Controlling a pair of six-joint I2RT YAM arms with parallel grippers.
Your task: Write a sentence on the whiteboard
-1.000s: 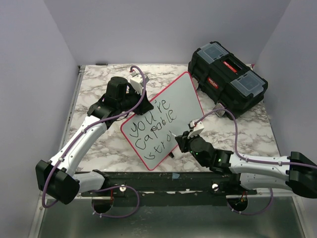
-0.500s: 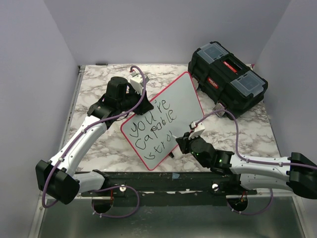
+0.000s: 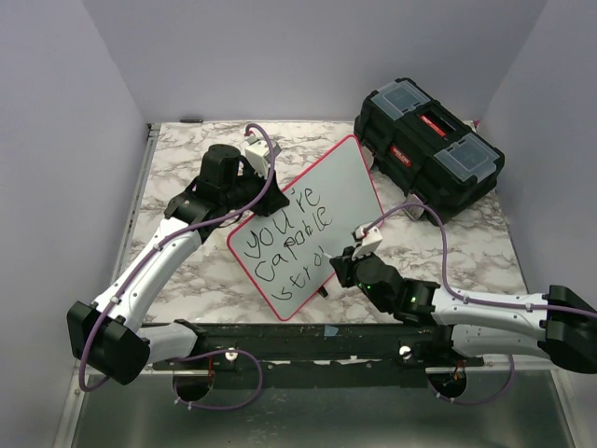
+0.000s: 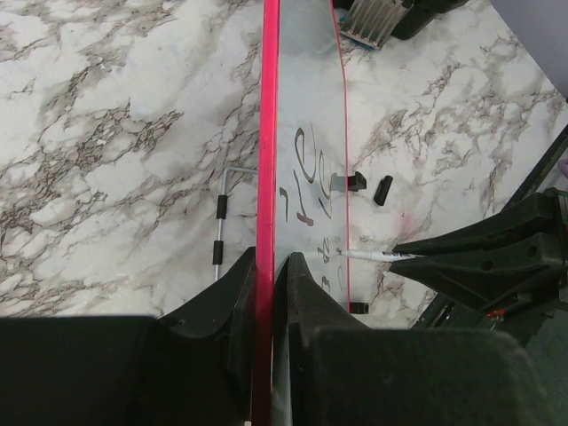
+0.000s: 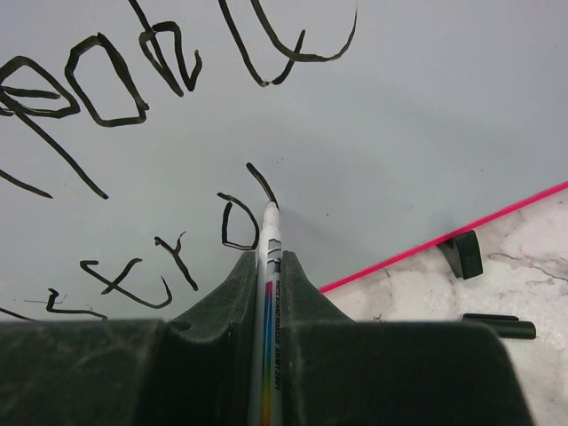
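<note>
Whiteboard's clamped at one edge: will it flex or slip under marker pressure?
Probably stiff: the whiteboard rim runs straight edge-on. Its glossy face might slip in the narrow pinch of the left gripper. The marker works far from that pinch, so it could pivot.

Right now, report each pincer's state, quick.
Left pincer: shut on the whiteboard, at its edge.
Right pincer: shut on the marker, tip on the whiteboard.

Your right gripper (image 5: 269,266) pinches a white marker (image 5: 271,232). Its tip touches the whiteboard (image 5: 399,133) at a short black stroke, where the sentence (image 5: 169,266) ends. On the right you see the pink rim (image 5: 444,234), a black clip (image 5: 463,254) and the marble table (image 5: 528,257).
</note>
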